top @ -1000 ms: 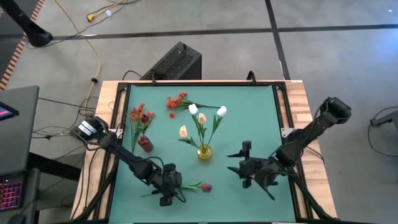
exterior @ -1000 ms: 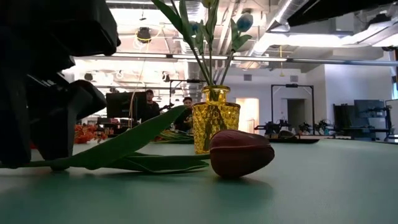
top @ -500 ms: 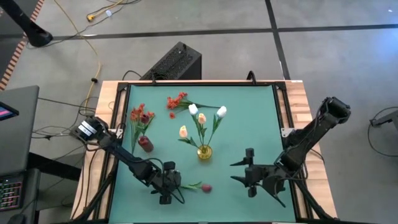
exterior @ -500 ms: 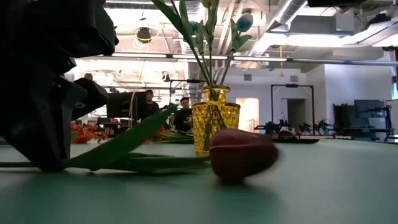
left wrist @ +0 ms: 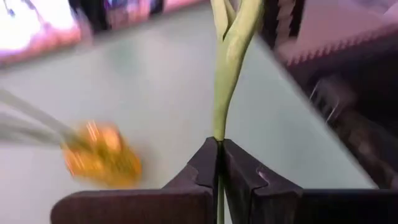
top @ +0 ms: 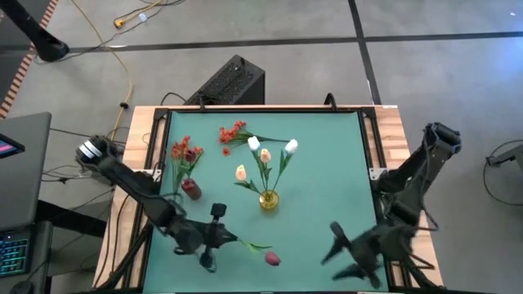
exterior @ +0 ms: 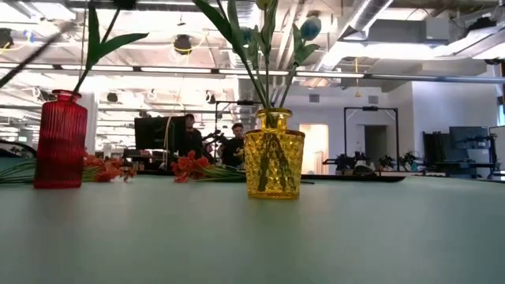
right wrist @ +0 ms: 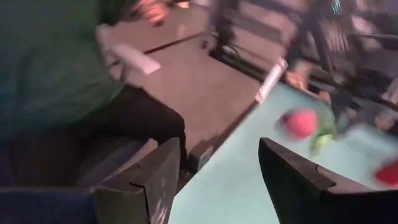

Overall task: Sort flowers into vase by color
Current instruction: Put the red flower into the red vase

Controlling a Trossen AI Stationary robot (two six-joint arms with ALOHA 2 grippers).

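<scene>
My left gripper [top: 221, 238] is shut on the green stem of a dark maroon tulip near the table's front left. The tulip's bud [top: 272, 259] points toward the right, and it shows blurred in the right wrist view [right wrist: 300, 122]. A yellow vase [top: 267, 198] at mid-table holds white and peach tulips [top: 263, 152]. A red vase [top: 190, 189] to its left holds a dark red tulip [top: 184, 153]. Red-orange blossoms [top: 233, 132] lie flat on the mat at the back. My right gripper [top: 333, 245] is open and empty at the front right. My left gripper pinches the tulip's bare stem [left wrist: 219, 138] between its two fingers, just below where the leaves [left wrist: 234, 37] branch off. The fingers come level from the table's left, and the stem runs on forward roughly in line with them. The flower is lifted clear of the table.
The green mat [top: 327, 163] has open room on its right half. A wooden border [top: 400, 155] frames the table. A black box [top: 229, 82] sits beyond the far edge. Both vases show in the low view, the red vase [exterior: 61, 140] and the yellow vase [exterior: 273, 154].
My left gripper has lifted the maroon tulip off the mat and drawn back a little toward the left. The flower has left the low view and its bud has swung toward the near edge. My right gripper has moved toward the near right corner, staying open.
</scene>
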